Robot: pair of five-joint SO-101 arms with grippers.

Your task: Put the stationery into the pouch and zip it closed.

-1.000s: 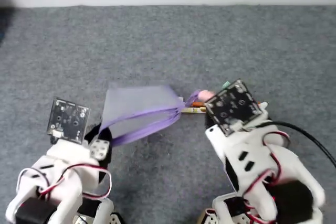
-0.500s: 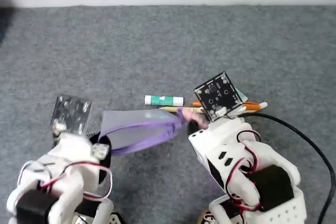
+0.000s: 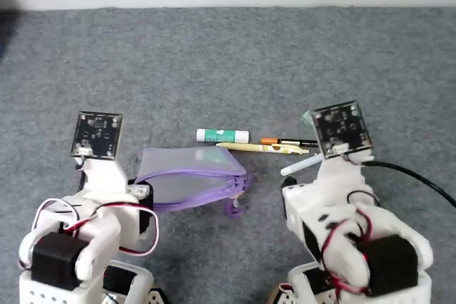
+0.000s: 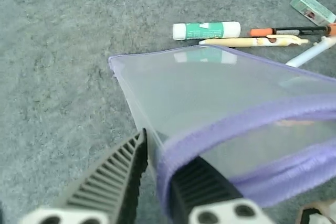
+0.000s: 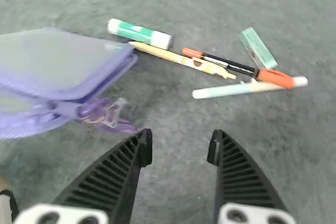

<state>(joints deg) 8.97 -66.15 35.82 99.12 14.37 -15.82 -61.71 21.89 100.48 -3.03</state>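
**Left gripper clamped on the pouch, right gripper open over bare mat, stationery still outside**

Nearest the arms, the left wrist view shows the left gripper (image 4: 157, 153) closed on the pouch (image 4: 220, 98). One ribbed finger (image 4: 123, 182) is outside the clear wall and the other is inside the purple-trimmed mouth. The two purple zip edges stand apart there, so the pouch is open. From the high view the same pouch (image 3: 187, 179) is held up off the grey mat (image 3: 228, 55) at its left end, between the two arms and closer to the left one.

The right wrist view shows the right gripper (image 5: 179, 142) with its fingers spread and nothing between them, above bare mat. Just beyond it is the zipper pull (image 5: 107, 114), at the pouch end that faces the right arm.

Farther off, the stationery lies in a loose row on the mat, beyond the pouch:
- The glue stick (image 5: 139, 33) lies just past the pouch's far edge.
- The yellow pen (image 5: 181, 60) has one end beside the glue stick.
- The orange-and-black pen (image 5: 236, 68) lies close beside the yellow pen.
- The white pen (image 5: 247, 88) touches the orange end.
- The green eraser (image 5: 257, 48) lies farthest out.
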